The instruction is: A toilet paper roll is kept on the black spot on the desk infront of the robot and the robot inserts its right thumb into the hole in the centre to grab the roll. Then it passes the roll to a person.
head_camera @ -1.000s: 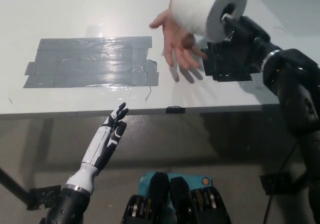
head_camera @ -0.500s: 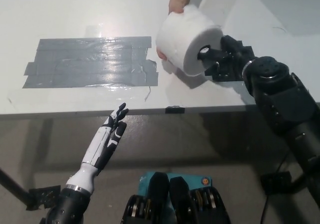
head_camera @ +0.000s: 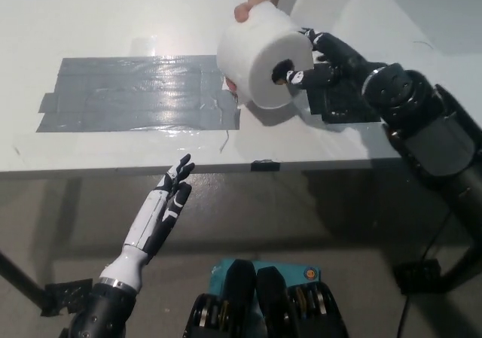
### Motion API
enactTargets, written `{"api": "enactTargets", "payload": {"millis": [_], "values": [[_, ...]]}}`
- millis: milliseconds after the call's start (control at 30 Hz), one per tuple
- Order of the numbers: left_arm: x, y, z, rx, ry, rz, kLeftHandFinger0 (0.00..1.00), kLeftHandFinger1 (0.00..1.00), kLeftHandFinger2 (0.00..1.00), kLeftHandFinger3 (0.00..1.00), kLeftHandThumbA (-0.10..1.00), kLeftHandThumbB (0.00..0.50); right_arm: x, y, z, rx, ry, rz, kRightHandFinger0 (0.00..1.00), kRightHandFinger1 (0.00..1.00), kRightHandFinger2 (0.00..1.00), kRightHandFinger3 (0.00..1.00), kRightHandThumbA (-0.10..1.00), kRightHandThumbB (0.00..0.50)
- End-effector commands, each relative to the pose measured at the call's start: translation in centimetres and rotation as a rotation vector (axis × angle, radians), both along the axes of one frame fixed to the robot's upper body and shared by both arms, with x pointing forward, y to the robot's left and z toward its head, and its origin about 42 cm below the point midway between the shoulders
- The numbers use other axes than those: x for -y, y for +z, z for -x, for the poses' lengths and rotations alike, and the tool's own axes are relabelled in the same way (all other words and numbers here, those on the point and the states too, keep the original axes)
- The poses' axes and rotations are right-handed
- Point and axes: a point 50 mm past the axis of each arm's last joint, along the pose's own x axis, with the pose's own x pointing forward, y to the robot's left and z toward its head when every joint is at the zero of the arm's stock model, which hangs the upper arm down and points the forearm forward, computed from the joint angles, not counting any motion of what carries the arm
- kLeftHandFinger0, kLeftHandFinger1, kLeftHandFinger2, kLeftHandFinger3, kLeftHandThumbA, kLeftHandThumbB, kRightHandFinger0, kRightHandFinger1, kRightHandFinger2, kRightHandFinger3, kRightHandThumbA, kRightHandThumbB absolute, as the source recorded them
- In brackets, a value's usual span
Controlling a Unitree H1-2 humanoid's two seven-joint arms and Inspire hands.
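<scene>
Just left of our right hand [head_camera: 325, 65] we see the toilet paper roll [head_camera: 260, 54], a person's hand [head_camera: 251, 5] behind it, the taped patch [head_camera: 135, 93] on the desk [head_camera: 90, 14] further left, and our left hand [head_camera: 167, 202] before the desk's edge.

White desk [head_camera: 90, 14], filling the far half of the view, near edge running left to right; surface glossy, with light glare. Patch of grey tape strips [head_camera: 135, 93] on its left part. Grey-brown floor [head_camera: 301, 217] below, nearer, shadowed under the desk edge.
</scene>
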Motion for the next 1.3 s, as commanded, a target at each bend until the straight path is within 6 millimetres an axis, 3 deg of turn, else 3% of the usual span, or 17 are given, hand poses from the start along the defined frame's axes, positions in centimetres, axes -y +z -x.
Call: {"api": "enactTargets", "payload": {"millis": [0, 100, 200, 267, 367, 467, 533, 600, 633, 700, 800, 867, 967, 1033, 1100, 1267], "values": [[0.0, 1.4, -0.3, 0.034, -0.017, -0.011, 1.00, 1.00, 1.00, 1.00, 1.00, 0.089, 2.0, 4.1, 0.1, 0.117, 0.051, -0.010, 1.00, 1.00, 1.00, 1.00, 0.73, 0.491], [0.1, 1.3, -0.3, 0.036, -0.019, -0.012, 1.00, 1.00, 1.00, 1.00, 1.00, 0.078, 3.8, 5.7, 1.2, 0.173, 0.029, -0.021, 1.00, 1.00, 1.00, 1.00, 0.82, 0.500], [0.0, 1.3, -0.2, 0.032, -0.021, -0.013, 1.00, 1.00, 1.00, 1.00, 1.00, 0.076, 5.4, 7.2, 2.6, 0.232, -0.004, -0.081, 1.00, 1.00, 1.00, 1.00, 0.82, 0.498], [0.0, 1.4, -0.3, 0.033, -0.020, -0.012, 1.00, 1.00, 1.00, 1.00, 1.00, 0.076, 6.8, 9.2, 4.4, 0.331, -0.013, -0.136, 1.00, 1.00, 1.00, 1.00, 0.78, 0.440], [-0.1, 1.6, -0.7, 0.041, -0.013, -0.005, 1.00, 1.00, 1.00, 1.00, 1.00, 0.073, 8.7, 12.3, 8.1, 0.445, 0.001, -0.239, 1.00, 1.00, 1.00, 1.00, 0.79, 0.416], [-0.3, 1.5, -0.9, 0.041, -0.005, -0.002, 1.00, 1.00, 1.00, 1.00, 1.00, 0.076, 9.4, 12.9, 11.6, 0.552, 0.024, -0.333, 1.00, 1.00, 1.00, 1.00, 0.78, 0.444], [-0.4, 1.3, -0.7, 0.036, -0.003, -0.004, 1.00, 1.00, 1.00, 1.00, 1.00, 0.074, 9.3, 12.3, 12.9, 0.571, 0.034, -0.351, 1.00, 1.00, 1.00, 1.00, 0.80, 0.437], [-0.4, 1.0, -0.5, 0.025, -0.002, -0.003, 1.00, 1.00, 1.00, 1.00, 1.00, 0.073, 8.9, 10.2, 15.8, 0.593, 0.064, -0.388, 1.00, 1.00, 1.00, 1.00, 0.79, 0.410], [-0.4, 0.9, -0.4, 0.020, -0.001, 0.003, 1.00, 1.00, 1.00, 1.00, 1.00, 0.074, 8.5, 9.3, 16.9, 0.585, 0.068, -0.411, 1.00, 1.00, 1.00, 1.00, 0.79, 0.424], [-0.4, 0.7, -0.2, 0.012, 0.005, 0.011, 1.00, 1.00, 1.00, 1.00, 1.00, 0.077, 8.0, 7.6, 18.3, 0.563, 0.080, -0.447, 1.00, 1.00, 1.00, 1.00, 0.76, 0.401], [-0.7, 0.2, 0.0, 0.009, 0.017, 0.010, 1.00, 1.00, 1.00, 1.00, 1.00, 0.072, 7.1, 3.5, 19.9, 0.513, 0.101, -0.459, 1.00, 1.00, 1.00, 1.00, 0.77, 0.402], [-0.8, 0.0, 0.1, 0.007, 0.020, 0.012, 1.00, 1.00, 1.00, 1.00, 1.00, 0.077, 6.8, 2.2, 20.2, 0.479, 0.099, -0.485, 1.00, 1.00, 1.00, 1.00, 0.75, 0.398], [-1.0, -0.7, 0.9, -0.011, 0.033, 0.016, 1.00, 1.00, 1.00, 1.00, 1.00, 0.076, 6.4, -2.7, 21.0, 0.405, 0.043, -0.485, 1.00, 1.00, 1.00, 1.00, 0.78, 0.354], [-1.1, -1.2, 1.6, -0.027, 0.033, 0.023, 1.00, 1.00, 1.00, 1.00, 1.00, 0.080, 6.5, -5.3, 21.2, 0.368, 0.017, -0.484, 1.00, 1.00, 1.00, 1.00, 0.85, 0.280], [-1.1, -1.5, 1.9, -0.039, 0.033, 0.029, 1.00, 1.00, 1.00, 1.00, 1.00, 0.092, 6.8, -8.0, 21.3, 0.327, -0.009, -0.498, 1.00, 1.00, 1.00, 1.00, 0.93, 0.243], [-1.2, -1.9, 2.5, -0.060, 0.034, 0.022, 1.00, 1.00, 1.00, 1.00, 1.00, 0.106, 7.5, -12.5, 21.8, 0.226, -0.084, -0.537, 1.00, 1.00, 1.00, 1.00, 0.94, 0.224]]}}
